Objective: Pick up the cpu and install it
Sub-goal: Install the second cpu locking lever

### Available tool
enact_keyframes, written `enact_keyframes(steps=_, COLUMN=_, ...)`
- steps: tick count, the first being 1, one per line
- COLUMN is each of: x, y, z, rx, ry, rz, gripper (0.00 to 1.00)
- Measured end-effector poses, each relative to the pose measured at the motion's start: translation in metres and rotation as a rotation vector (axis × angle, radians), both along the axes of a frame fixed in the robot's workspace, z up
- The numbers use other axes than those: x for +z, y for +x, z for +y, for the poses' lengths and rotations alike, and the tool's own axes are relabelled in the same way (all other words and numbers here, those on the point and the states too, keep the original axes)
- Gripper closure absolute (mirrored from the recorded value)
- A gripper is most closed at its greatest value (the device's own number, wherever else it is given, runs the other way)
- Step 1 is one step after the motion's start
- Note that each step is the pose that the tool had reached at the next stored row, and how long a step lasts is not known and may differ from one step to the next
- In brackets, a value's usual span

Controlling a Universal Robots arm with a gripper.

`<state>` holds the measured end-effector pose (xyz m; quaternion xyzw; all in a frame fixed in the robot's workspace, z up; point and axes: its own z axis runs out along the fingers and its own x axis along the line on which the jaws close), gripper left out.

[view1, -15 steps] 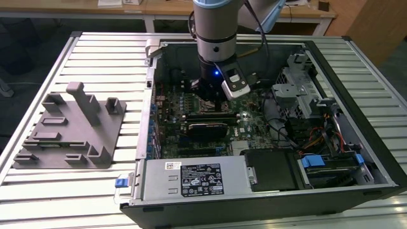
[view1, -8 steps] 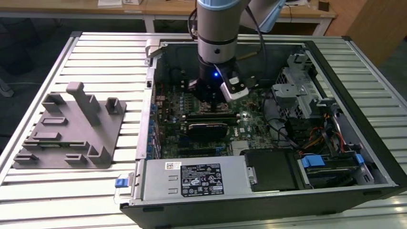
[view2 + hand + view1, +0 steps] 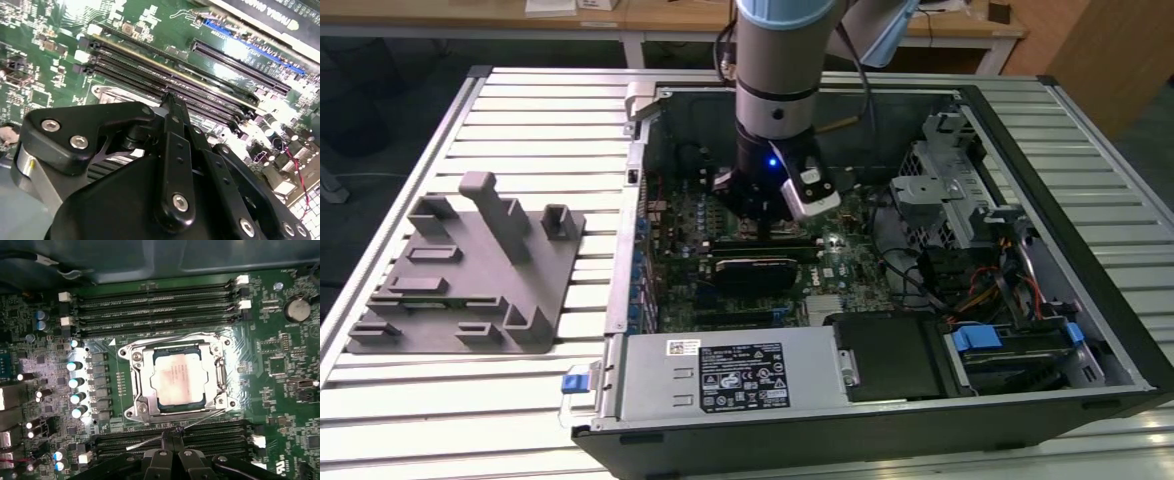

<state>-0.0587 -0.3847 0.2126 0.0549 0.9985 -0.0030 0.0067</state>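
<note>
A slatted metal table carries a grey tray toward the exterior view's left and, just beside it, an opened black computer case lying on its side.

Silvery cpu in grey metal-framed socket on green motherboard, just beyond black jaws; ribbed pale worktop.

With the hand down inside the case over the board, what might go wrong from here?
The chip lies inside the metal socket frame; whether it sits fully flat cannot be told, and pressing on a tilted chip could harm the socket. The hand, fingertips together, sits close above the memory slots, so a sideways move might scrape them. In the exterior view the arm stands deep in the case near loose cables, which could snag.
</note>
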Motion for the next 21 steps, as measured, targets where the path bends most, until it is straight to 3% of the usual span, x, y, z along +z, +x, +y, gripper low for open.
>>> enact_keyframes(steps=3, x=-0.001, y=0.0, z=-0.001, rx=0.002, ry=0.0044, rz=0.0146, gripper=0.89)
enact_keyframes(steps=8, x=-0.0011, y=-0.001, z=-0.0017, rx=0.002, ry=0.0083, rz=0.015, gripper=0.89)
enact_keyframes(steps=9, x=-0.0011, y=-0.001, z=-0.002, rx=0.003, ry=0.0191, rz=0.0149, gripper=0.89)
enact_keyframes(steps=12, x=-0.0016, y=-0.003, z=-0.0024, rx=0.006, ry=0.0678, rz=0.0149, gripper=0.89)
enact_keyframes(steps=13, x=-0.0018, y=-0.004, z=-0.0028, rx=0.007, ry=0.0781, rz=0.0148, gripper=0.89)
enact_keyframes(steps=21, x=-0.0022, y=-0.009, z=-0.0145, rx=0.009, ry=0.0839, rz=0.0148, gripper=0.89)
